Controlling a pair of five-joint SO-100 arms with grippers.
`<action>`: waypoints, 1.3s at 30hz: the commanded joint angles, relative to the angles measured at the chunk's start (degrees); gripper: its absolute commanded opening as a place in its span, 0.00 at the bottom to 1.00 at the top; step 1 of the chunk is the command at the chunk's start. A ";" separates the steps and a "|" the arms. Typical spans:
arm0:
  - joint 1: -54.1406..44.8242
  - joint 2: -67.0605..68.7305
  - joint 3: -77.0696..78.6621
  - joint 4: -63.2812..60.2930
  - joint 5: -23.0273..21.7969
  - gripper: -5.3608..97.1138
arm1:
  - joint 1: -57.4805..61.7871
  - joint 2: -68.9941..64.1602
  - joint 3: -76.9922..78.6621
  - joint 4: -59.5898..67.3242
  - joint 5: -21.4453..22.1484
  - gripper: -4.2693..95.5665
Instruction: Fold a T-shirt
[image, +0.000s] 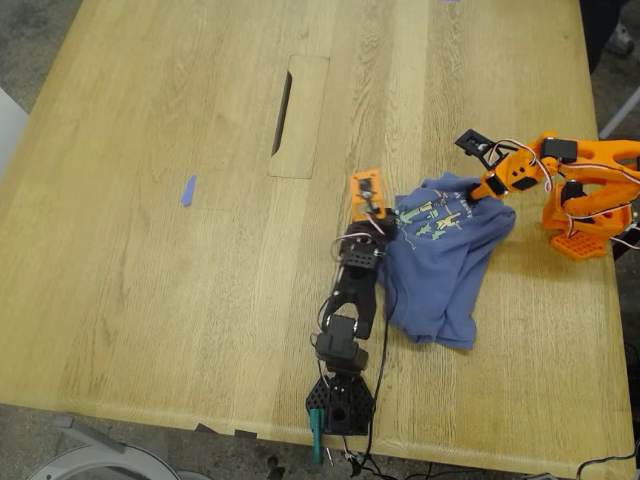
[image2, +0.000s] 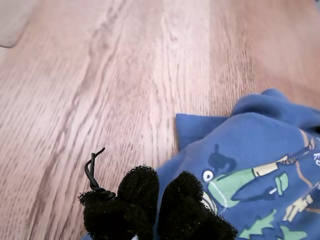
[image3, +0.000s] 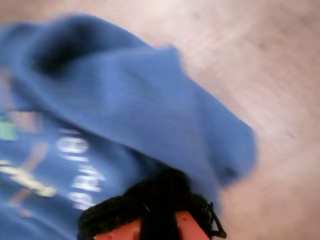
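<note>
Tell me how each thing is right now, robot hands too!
T-shirt: crumpled, not folded, print up.
My first hand: pads closed on the T-shirt's edge.
My second hand: at the T-shirt, too blurred to tell open or shut.
Blue strip: lying flat, far from the T-shirt.

Black arm (image: 345, 330) with orange tool tip, orange arm (image: 585, 195), white and red wires, fuzzy black pads (image2: 145, 200)

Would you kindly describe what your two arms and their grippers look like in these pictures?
My first arm has black links, a black cable alongside, and an orange head. My first gripper wears fuzzy black pads. My second arm is orange with black motors and loose white and red wires. My second gripper is orange, black-padded too.
</note>
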 joint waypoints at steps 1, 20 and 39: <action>-1.23 8.88 -3.43 1.49 0.09 0.10 | 3.52 0.97 -3.08 0.44 -0.70 0.04; -41.40 42.63 36.12 3.34 1.49 0.10 | 64.51 19.34 18.63 -18.19 -11.78 0.04; -86.66 81.65 51.50 32.70 9.14 0.05 | 107.58 50.19 44.82 -13.54 -20.65 0.04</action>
